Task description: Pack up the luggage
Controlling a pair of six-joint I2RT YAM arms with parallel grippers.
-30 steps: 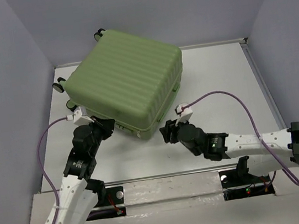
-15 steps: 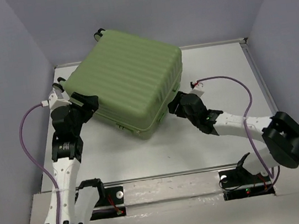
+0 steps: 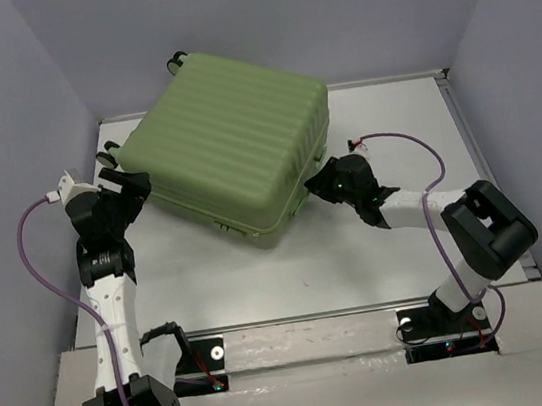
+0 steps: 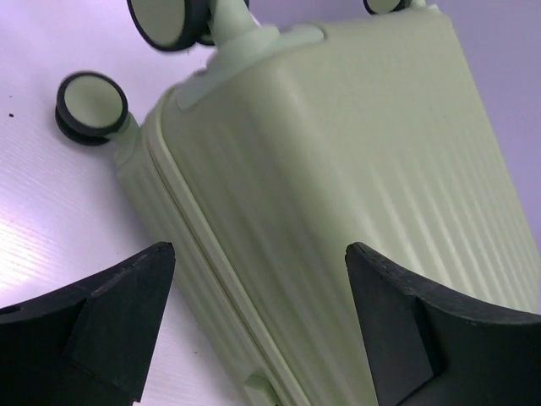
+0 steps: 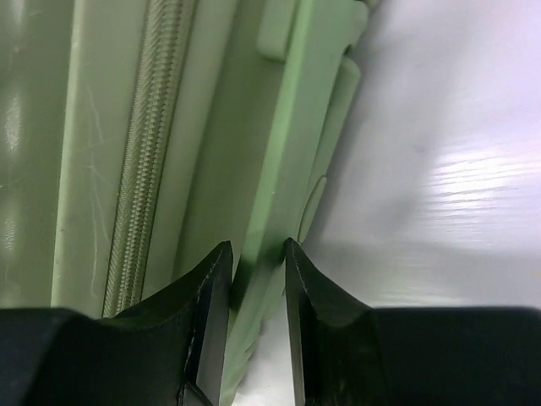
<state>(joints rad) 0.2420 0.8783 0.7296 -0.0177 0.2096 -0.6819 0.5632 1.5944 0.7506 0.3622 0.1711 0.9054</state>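
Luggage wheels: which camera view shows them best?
Left wrist. The wheels sit close and sharp at the corner of the luggage. Top external shows them only as small dark spots at its far-left end; right wrist shows none, only the zipper.

A glossy white table [image 3: 393,135] fills the scene. Plain grey-violet walls [image 3: 325,14] rise around the table on three sides. A metal strip [image 3: 297,317] lines the table's near edge.

Robot lab cell: bare grey walls [image 3: 325,14], white table [image 3: 393,135].
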